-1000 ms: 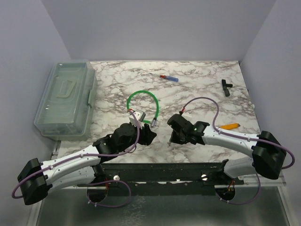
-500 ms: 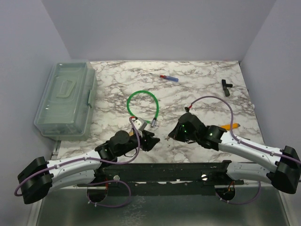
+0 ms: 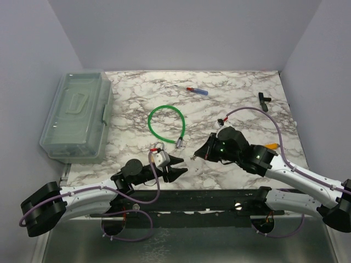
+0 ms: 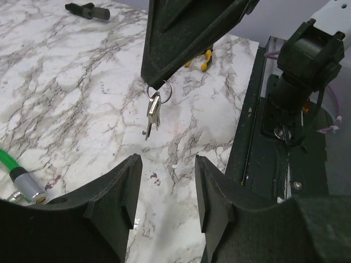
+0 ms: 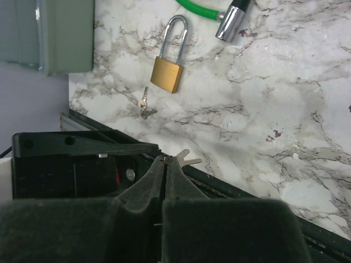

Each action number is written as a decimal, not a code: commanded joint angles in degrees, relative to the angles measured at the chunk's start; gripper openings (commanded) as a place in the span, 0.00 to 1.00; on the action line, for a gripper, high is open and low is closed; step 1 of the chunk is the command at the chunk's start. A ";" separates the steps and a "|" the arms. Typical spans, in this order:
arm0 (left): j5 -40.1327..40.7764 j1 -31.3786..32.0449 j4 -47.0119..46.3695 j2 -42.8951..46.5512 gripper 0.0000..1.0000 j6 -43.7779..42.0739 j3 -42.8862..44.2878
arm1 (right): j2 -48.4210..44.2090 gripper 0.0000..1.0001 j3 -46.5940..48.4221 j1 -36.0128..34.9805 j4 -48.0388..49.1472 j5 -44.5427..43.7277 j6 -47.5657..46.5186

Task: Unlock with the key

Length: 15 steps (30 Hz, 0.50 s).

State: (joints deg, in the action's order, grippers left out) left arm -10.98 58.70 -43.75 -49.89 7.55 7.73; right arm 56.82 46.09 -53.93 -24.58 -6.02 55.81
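My right gripper (image 3: 197, 156) is shut on a ring of small silver keys (image 4: 153, 113), which hang below its fingertips (image 4: 164, 71) above the marble. In the right wrist view, the key tips (image 5: 187, 159) stick out past the shut gripper (image 5: 165, 160). A brass padlock (image 5: 168, 72) with a silver shackle lies flat on the table, with one loose key (image 5: 143, 103) just beside it. I can make out the padlock's shackle in the top view. My left gripper (image 3: 178, 169) is open and empty, well above the marble and facing the hanging keys; it also shows in the left wrist view (image 4: 167, 189).
A green cable loop (image 3: 167, 123) with a metal end (image 5: 233, 21) lies mid-table. A clear lidded bin (image 3: 77, 115) stands at the left edge. A red-and-blue stick (image 3: 197, 91), a black part (image 3: 264, 100) and a yellow-handled tool (image 3: 271, 146) lie to the right. The black rail (image 3: 192, 200) runs along the near edge.
My left gripper has drawn back toward the near edge, away from the cable. My right arm has risen, with the keys still in its grip.
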 commanded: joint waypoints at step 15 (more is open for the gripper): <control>-3.64 0.41 -14.49 -7.89 0.42 -15.11 -0.11 | -1.91 0.00 4.83 0.14 -1.93 10.50 -2.54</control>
State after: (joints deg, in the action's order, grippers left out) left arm -13.61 58.76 -55.27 -56.36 -4.27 6.66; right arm 55.13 48.82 -53.93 -25.85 1.58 54.48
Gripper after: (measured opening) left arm 0.449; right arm 0.005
